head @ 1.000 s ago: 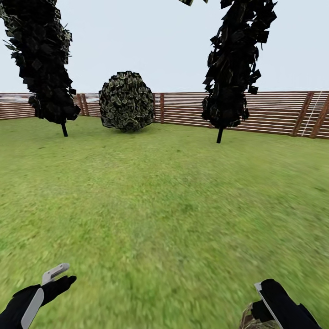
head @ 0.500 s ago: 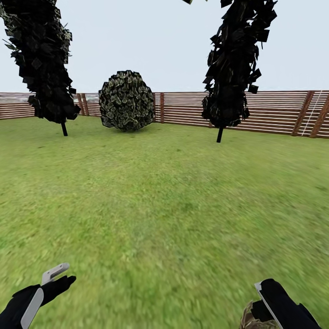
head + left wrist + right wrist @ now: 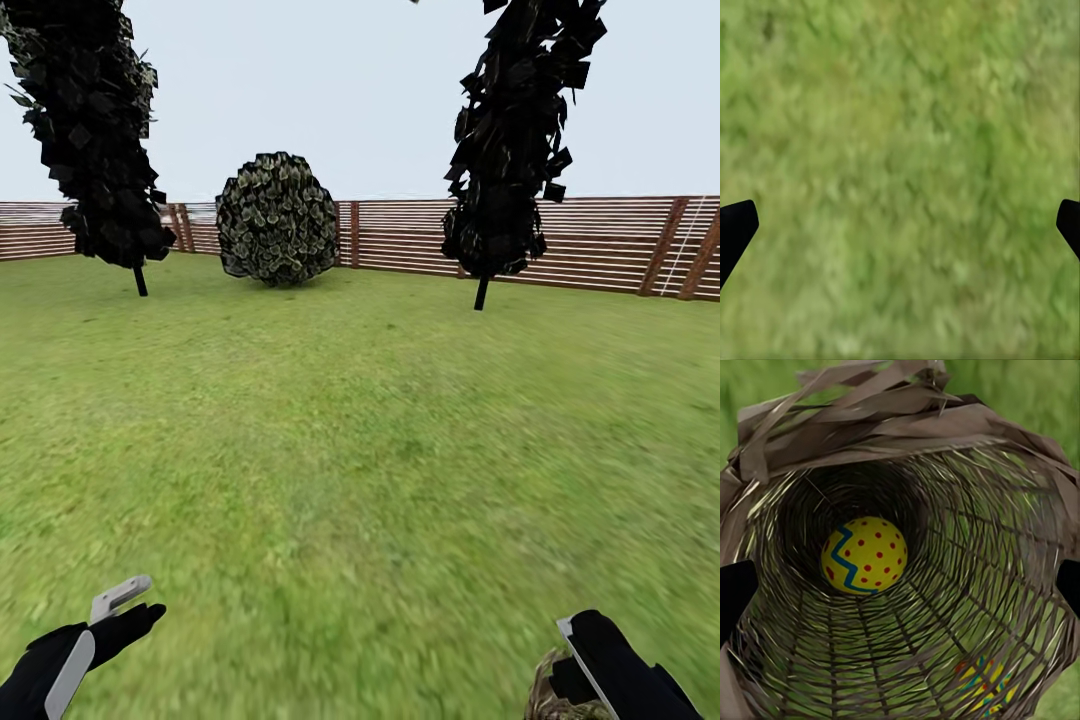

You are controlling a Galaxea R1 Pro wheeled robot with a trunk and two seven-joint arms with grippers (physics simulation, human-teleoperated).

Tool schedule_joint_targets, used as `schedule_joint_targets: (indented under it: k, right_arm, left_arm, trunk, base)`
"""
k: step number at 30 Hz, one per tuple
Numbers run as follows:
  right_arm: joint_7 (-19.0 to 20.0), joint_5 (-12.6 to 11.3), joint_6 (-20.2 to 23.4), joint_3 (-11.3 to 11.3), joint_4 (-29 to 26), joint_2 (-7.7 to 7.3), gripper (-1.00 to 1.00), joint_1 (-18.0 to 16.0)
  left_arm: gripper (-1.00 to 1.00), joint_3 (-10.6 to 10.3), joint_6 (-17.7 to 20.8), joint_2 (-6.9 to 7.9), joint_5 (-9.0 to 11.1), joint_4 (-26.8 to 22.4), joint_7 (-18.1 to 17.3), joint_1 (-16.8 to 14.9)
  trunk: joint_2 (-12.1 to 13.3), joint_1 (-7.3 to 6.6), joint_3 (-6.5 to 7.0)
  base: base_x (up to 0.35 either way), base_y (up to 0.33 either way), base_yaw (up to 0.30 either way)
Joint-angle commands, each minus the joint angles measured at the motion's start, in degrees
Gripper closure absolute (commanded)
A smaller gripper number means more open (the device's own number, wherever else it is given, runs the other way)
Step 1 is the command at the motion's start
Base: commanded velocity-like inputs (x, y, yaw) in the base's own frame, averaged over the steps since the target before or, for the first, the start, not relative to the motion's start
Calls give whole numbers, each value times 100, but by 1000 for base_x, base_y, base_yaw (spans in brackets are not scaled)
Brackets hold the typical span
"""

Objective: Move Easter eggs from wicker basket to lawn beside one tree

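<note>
The left gripper point(image 3: 120, 605) sits at the lower left of the head view, black with a grey finger tip, and it holds nothing. In the left wrist view its two dark fingertips point(image 3: 735, 229) sit at the far edges of the picture with only grass between them, so it is spread wide. The right gripper point(image 3: 585, 650) is at the lower right of the head view, and a bit of the wicker basket point(image 3: 550, 690) pokes out just beside it at the bottom edge. In the right wrist view the basket point(image 3: 915, 427) lies between the two dark finger tips, which sit at the two side edges of that picture. The fingers seem to hold the basket, but how tight they press I cannot tell. That view looks right down into the basket. One yellow Easter egg point(image 3: 864, 555) with red dots and a blue zigzag sits deep inside, a little left of the middle. A second egg point(image 3: 982, 682) shows through the weave at the lower right of that picture, and it looks blurry. The lawn point(image 3: 360, 430) fills most of the head view. Far off at the top stand two dark narrow trees point(image 3: 505, 150), a round bush point(image 3: 278, 220) between them, and a brown slatted fence point(image 3: 600, 245) behind.
</note>
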Motion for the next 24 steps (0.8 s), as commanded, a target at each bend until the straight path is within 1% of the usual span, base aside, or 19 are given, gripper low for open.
schedule_joint_targets:
  k: [1, 24]
  right_arm:
    - [54, 63, 25, 19, -6, -6, -100, -3]
    - [53, 54, 32, -21, -9, -6, -100, -3]
  left_arm:
    - [-100, 19, 36, -2, 8, -5, -23, -3]
    - [-100, 16, 36, -5, 8, -6, -15, -3]
  trunk:
    - [-44, 22, -24]
    - [-967, 527, -437]
  base:
    - [0, 0, 0]
    - [0, 0, 0]
